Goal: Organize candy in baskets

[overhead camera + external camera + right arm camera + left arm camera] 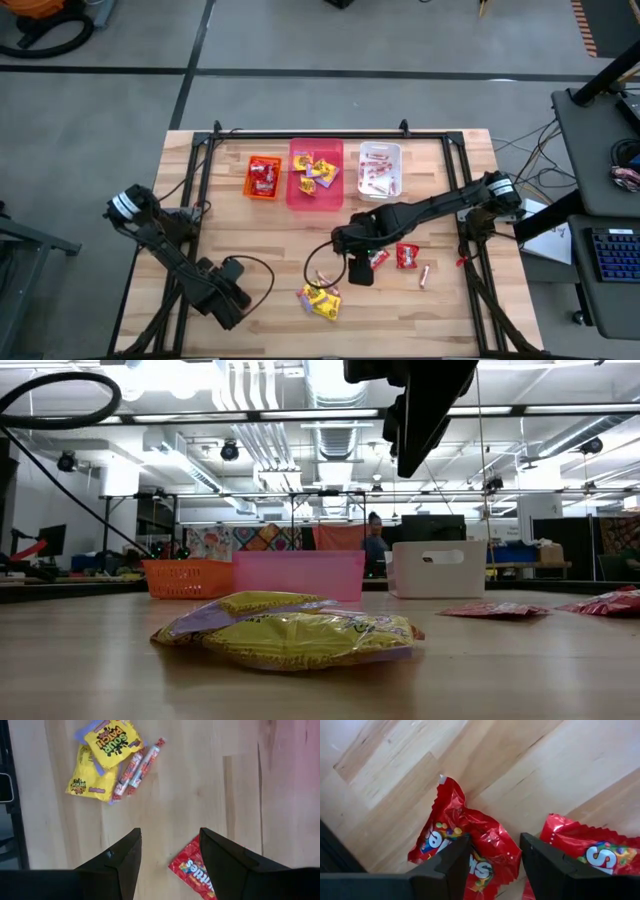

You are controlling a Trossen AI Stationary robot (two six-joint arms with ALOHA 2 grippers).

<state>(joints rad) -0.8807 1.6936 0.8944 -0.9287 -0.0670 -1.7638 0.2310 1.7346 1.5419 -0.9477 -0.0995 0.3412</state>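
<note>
Three baskets stand in a row at the far middle: orange [264, 178] with red packets, pink [315, 175] with yellow packets, white [380, 170] with sticks. On the table lie two yellow packets [322, 300], red-and-white sticks [325, 280], four red packets [378, 258] [407, 255] and one stick [424, 275]. My right gripper [357, 268] hangs open above the table, between the yellow packets [105, 742] and a red packet [192, 867]. My left gripper [228, 305] is at the near left. Its wrist view shows it open [492, 840], with a red packet [465, 840] lying between its fingers and a second [590, 850] beside them.
Black frame rails [205, 190] run along the table's left, right and far sides. A small red bit [461, 262] lies by the right rail. Bare wood shows at the near right and in front of the baskets. A person [375, 545] shows far behind the table.
</note>
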